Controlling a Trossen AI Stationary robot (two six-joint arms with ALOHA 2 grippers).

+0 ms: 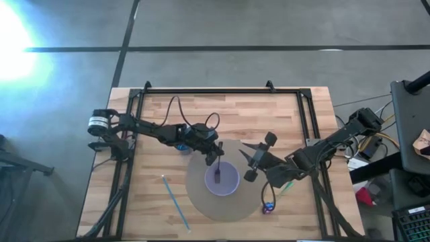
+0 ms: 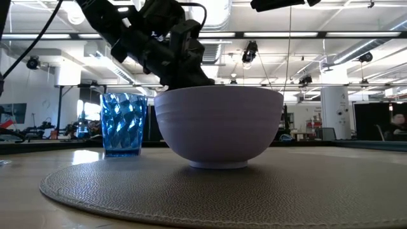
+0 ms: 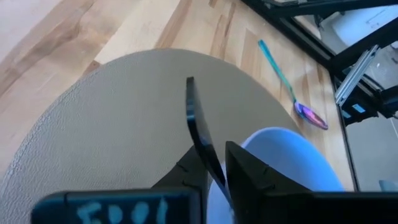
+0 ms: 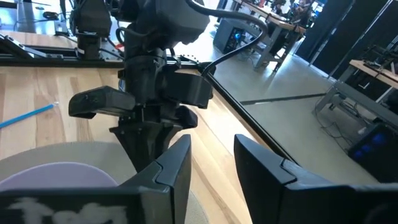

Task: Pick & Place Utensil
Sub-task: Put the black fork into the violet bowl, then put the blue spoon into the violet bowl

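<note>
Left end effector (image 1: 218,161): above the lavender bowl (image 1: 222,179), pointing down, its fingers clenched on a dark utensil (image 3: 198,124); the utensil's lower end sits inside the bowl, and its flat handle sticks out past the fingers in the left wrist view.
Right end effector (image 1: 259,158): just beside the bowl on the side toward the counter's right edge, over the mat, fingers spread apart and gripping nothing.
Bowl: upright on the round grey mat (image 1: 201,195), near the middle of the counter's front half.
Mat: lies flat on the wooden counter (image 1: 154,128), reaching close to the front edge.
Blue cup (image 2: 123,124): stands upright on the counter just off the mat's rim, toward the back-left of the bowl, largely hidden under the left arm in the high view.
Blue stick: a thin straight one lying flat on the bare wood toward the front-left corner, well apart from the bowl.
Small colourful object (image 1: 267,208): at the mat's front-right rim; it is a teal-handled spoon.
</note>
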